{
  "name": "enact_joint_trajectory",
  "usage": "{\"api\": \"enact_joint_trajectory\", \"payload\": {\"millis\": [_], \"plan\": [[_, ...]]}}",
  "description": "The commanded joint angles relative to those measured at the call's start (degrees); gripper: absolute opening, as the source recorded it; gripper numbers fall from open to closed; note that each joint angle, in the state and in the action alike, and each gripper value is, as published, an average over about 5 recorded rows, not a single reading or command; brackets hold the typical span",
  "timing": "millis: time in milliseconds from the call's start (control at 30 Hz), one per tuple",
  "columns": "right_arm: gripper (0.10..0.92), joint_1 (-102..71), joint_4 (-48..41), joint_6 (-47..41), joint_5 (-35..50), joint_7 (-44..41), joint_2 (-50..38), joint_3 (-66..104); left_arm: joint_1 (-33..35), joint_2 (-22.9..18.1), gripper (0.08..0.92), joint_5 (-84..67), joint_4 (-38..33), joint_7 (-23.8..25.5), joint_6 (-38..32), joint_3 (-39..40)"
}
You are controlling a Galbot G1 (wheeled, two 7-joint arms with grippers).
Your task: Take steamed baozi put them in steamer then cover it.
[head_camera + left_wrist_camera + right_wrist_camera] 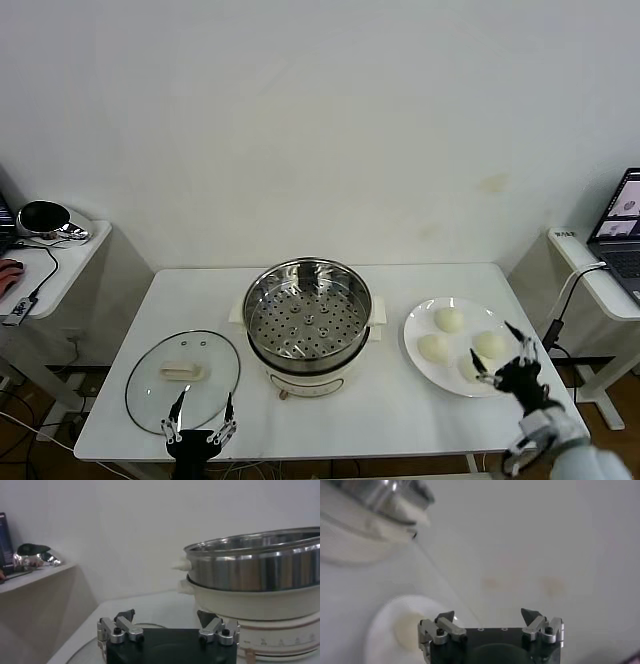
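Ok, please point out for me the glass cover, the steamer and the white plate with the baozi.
cover (160, 392): head view, on the clear glass beside its cream handle.
steamer (308, 322): head view, on the perforated tray inside the steel pot.
plate (418, 325): head view, on the bare rim nearest the steamer.

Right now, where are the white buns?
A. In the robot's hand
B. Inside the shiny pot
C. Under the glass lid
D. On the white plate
D: all four steamed baozi sit on the white plate to the right of the steamer, whose holed tray is bare, while the cover lies flat on the table to the steamer's left.
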Motion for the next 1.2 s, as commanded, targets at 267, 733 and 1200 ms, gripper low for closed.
{"api": "enact_joint_trajectory", "payload": {"millis": [267, 733, 1200], "plan": [[0.823, 17.0, -9.9, -4.4, 4.7, -21.7, -25.0, -10.2, -0.4, 0.4, 0.823, 0.7, -0.5, -0.4, -0.1, -0.3], [0.823, 69.7, -31.3, -0.5, 10.7, -35.6, -17.4, -60.0, -1.8, -0.1, 0.823, 1.5, -1.2, -0.7, 1.5, -0.5], [0.823, 82.4, -45.4, 2.3, 7.4, -43.6, -3.9, -78.9, -2.5, 0.0, 0.823, 1.3, -1.5, -0.7, 2.4, -1.7]]}}
